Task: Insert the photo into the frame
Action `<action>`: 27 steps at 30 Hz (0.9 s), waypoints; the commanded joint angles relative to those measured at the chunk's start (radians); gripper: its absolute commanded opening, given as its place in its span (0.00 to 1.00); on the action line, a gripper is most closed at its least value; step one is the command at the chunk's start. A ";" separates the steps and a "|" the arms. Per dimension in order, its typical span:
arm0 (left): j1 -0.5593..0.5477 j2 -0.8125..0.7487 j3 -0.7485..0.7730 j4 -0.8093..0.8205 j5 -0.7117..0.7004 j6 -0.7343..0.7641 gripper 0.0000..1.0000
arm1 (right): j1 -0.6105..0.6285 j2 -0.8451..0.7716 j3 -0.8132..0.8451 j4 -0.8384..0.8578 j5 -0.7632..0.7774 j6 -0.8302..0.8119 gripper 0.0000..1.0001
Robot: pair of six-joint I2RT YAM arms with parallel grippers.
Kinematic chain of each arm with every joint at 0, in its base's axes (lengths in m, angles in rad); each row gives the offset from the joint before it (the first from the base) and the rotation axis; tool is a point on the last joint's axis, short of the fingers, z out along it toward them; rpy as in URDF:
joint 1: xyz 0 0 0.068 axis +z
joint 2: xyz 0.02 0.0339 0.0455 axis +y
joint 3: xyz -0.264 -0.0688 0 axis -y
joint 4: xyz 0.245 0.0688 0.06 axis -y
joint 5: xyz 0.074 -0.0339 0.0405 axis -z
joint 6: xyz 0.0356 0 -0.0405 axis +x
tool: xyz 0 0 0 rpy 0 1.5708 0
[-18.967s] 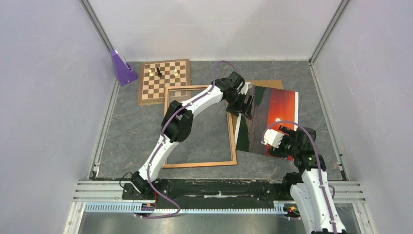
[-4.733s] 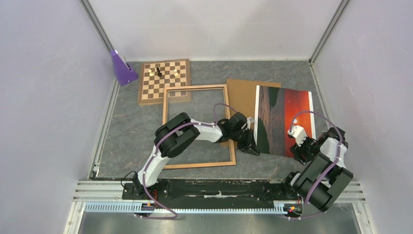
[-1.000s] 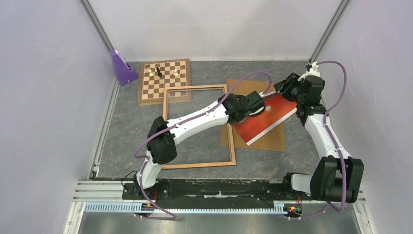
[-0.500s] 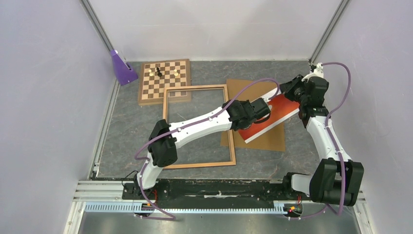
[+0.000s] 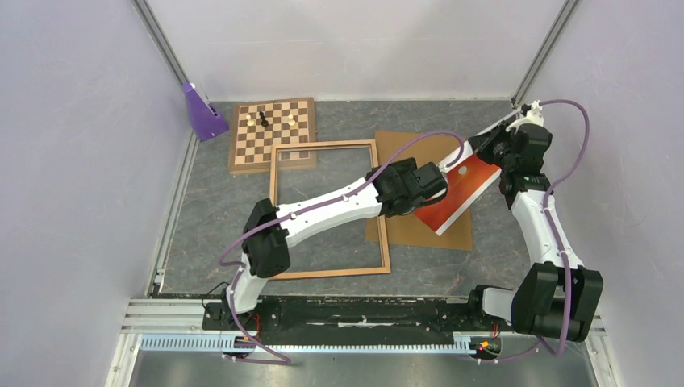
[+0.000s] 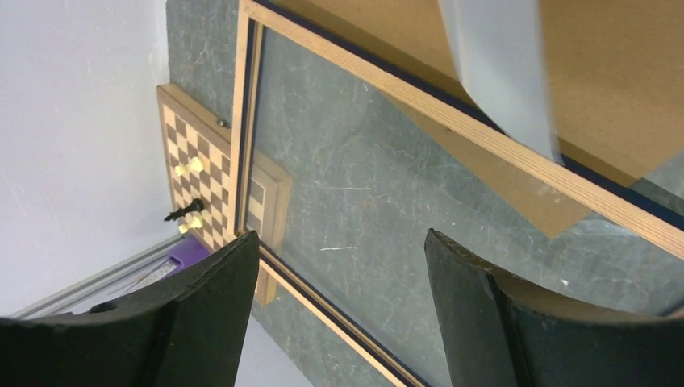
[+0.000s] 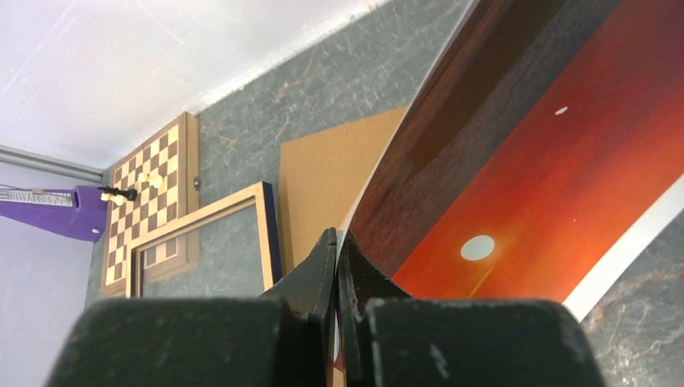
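Note:
The photo (image 5: 461, 187), a red-orange sunset print, hangs tilted above the brown backing board (image 5: 422, 231). My right gripper (image 5: 492, 150) is shut on its upper right edge; the right wrist view shows both jaws pinching the photo (image 7: 524, 185) at the gripper (image 7: 337, 242). My left gripper (image 5: 440, 176) stands open at the photo's left end, holding nothing. In the left wrist view the gripper (image 6: 339, 242) spans bare mat, with the photo's white back (image 6: 500, 72) above. The frame (image 5: 331, 272) lies flat, wood side up, left of the photo; its rail (image 6: 452, 121) crosses the left wrist view.
A chessboard (image 5: 272, 133) with a few pieces lies at the back left, its corner under the frame. A purple wedge (image 5: 203, 113) stands in the back left corner. Walls close in the grey mat on three sides.
My left gripper has opened and let go of the photo. My right gripper has closed on the photo's far edge, and the photo has been lifted.

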State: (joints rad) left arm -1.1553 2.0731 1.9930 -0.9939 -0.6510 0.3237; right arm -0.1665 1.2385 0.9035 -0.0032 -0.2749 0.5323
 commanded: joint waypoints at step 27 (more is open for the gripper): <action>0.665 -0.359 -0.101 0.255 1.417 -0.363 0.86 | 0.202 -0.051 0.512 -0.179 -0.669 -0.430 0.00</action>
State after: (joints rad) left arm -0.5556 1.7012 1.9114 -0.8738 0.5102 0.0586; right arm 0.0078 1.2282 1.3323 -0.1959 -0.7918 0.1600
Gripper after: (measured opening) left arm 0.858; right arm 0.006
